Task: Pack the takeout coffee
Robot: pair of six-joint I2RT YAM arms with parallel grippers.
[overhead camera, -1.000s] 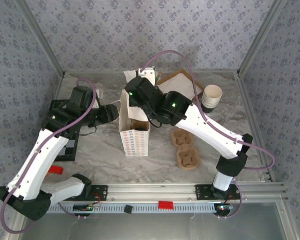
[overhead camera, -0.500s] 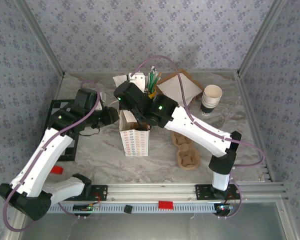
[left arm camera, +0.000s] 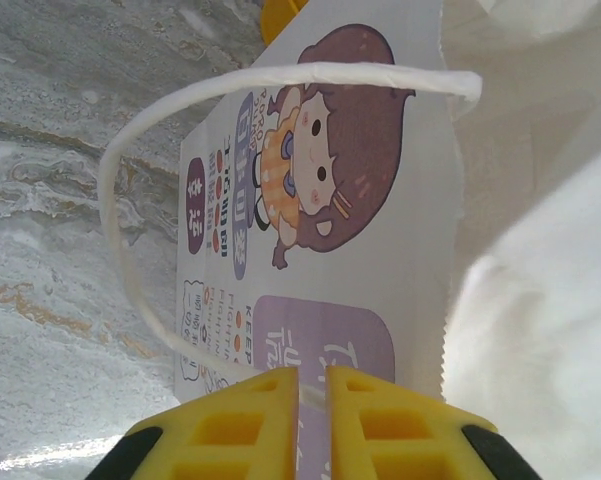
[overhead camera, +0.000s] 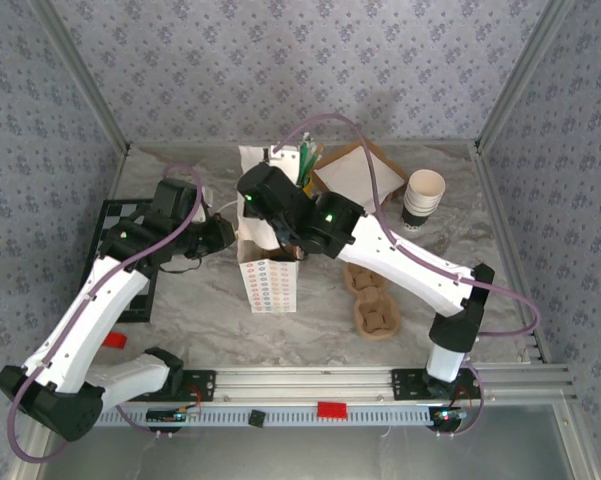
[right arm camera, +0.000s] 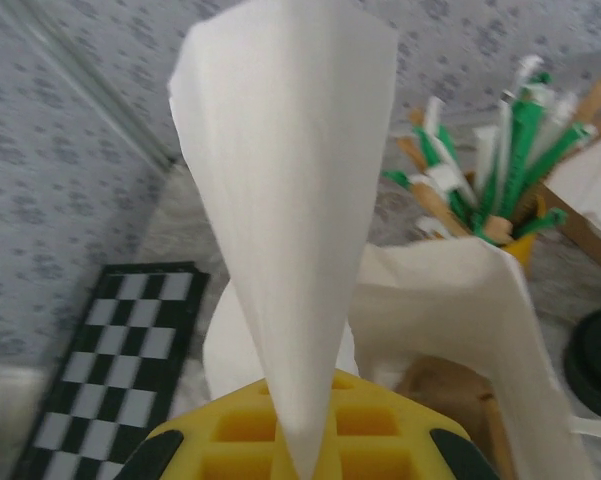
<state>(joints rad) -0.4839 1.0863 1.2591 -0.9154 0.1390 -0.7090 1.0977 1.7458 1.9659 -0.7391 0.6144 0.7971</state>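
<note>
Top external view: the paper bag (overhead camera: 270,272) is standing upright at the middle of the table (overhead camera: 200,300), with both arms reaching in over it from either side.
Left gripper (left arm camera: 311,385): its yellow fingers are standing almost together. The bag's white cord handle (left arm camera: 330,72) is running into the narrow gap between them, so I judge it to be pinching that handle.
Right gripper (right arm camera: 305,405): it is gripping a sheet of white paper that is rising in a fold above the fingers. This appears to be a loose sheet, not part of the bag.
Reason for the holds: one side is being taken by the handle and the loose sheet is being brought to the bag's mouth. This is most likely steadying the bag for loading.
Cup carrier (overhead camera: 370,298): it is lying flat on the table just right of the bag, apart from it and not yet packed.
Paper cups (overhead camera: 423,197): they are standing stacked near the far right corner, well apart from the bag.
Straw holder (right arm camera: 500,180): it is standing behind the bag, beside a brown cardboard piece (overhead camera: 360,172).
Progress: the work is sitting at the bag-loading stage.
Risk: thin paper may be tearing at the handle root if the left hold is pulling too hard.
</note>
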